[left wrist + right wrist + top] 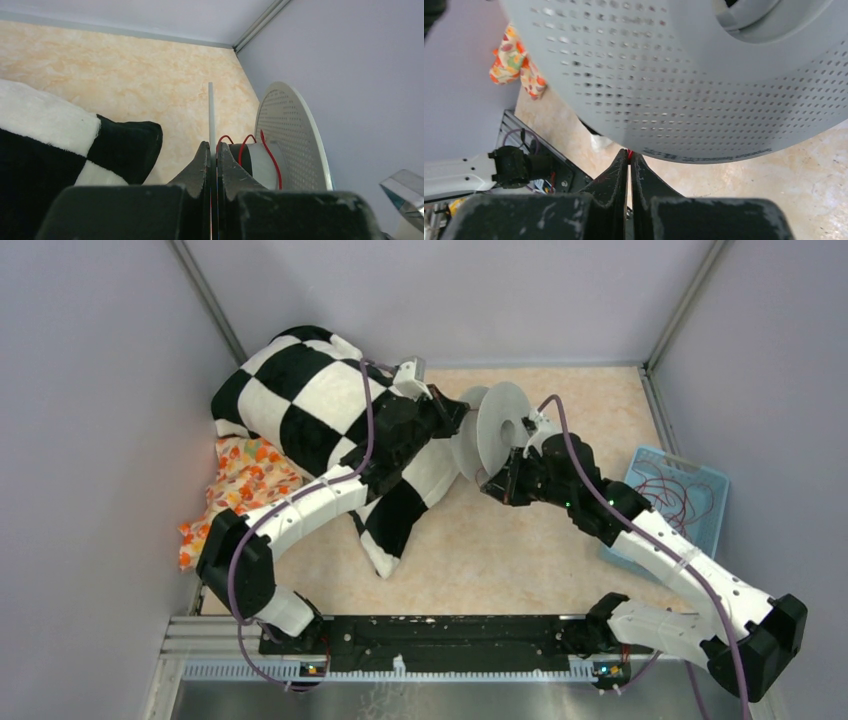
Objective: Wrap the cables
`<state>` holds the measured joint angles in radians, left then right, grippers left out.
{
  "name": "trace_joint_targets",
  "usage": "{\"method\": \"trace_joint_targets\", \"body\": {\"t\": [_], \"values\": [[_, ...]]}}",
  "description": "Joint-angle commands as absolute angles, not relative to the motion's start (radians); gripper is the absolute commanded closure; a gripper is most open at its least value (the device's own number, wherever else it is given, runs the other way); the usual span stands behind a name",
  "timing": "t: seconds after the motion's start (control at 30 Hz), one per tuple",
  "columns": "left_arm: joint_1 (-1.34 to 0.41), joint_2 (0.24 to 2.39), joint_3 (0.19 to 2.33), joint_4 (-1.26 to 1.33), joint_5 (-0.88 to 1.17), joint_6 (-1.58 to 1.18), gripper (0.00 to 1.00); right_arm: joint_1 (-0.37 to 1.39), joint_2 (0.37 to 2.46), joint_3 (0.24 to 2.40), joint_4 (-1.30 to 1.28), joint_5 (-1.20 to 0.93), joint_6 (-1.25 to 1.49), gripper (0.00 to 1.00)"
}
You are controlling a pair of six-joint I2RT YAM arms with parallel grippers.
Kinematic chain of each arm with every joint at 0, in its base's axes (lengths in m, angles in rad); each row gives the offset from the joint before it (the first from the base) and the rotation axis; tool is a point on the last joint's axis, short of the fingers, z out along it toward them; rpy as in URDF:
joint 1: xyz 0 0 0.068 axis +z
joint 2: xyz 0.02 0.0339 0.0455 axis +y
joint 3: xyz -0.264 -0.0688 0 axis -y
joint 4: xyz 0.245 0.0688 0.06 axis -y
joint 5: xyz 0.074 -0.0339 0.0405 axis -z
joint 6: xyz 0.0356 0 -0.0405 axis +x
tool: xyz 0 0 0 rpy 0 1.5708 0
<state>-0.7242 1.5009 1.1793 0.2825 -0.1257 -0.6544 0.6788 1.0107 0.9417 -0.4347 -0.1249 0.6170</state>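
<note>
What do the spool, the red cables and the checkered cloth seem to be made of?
The spool looks like moulded plastic: pale grey, matte, thin rigid flanges with rows of small holes. The cables look like thin wire in smooth red insulation, probably plastic; they hold springy curves. The checkered cloth looks like plush fleece: fuzzy nap, soft folds.

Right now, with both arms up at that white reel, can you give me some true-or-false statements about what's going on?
1. The left claw is clamped on a thin edge of the reel. True.
2. The blue basket is empty. False: red cables lie in it.
3. Some red cable sits on the reel's hub. True.
4. The right claw gapes wide open. False: it is shut, with a bit of red cable pinched between its tips.
5. The chequered blanket lies beside the basket. False: it is on the opposite, left side of the table.
</note>
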Motion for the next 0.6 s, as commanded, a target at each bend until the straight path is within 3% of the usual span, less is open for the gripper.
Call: {"method": "trace_joint_targets", "body": {"t": [0.0, 0.57], "values": [[-0.735, 1.52, 1.189, 0.354, -0.14, -0.618, 1.0, 0.687, 1.0, 1.005, -0.369, -0.117, 0.685, 1.0], [-0.78, 1.562, 1.187, 0.312, 0.045, -0.403, 1.0, 0.679, 1.028, 0.976, -0.21, -0.055, 0.753, 1.0]]}}
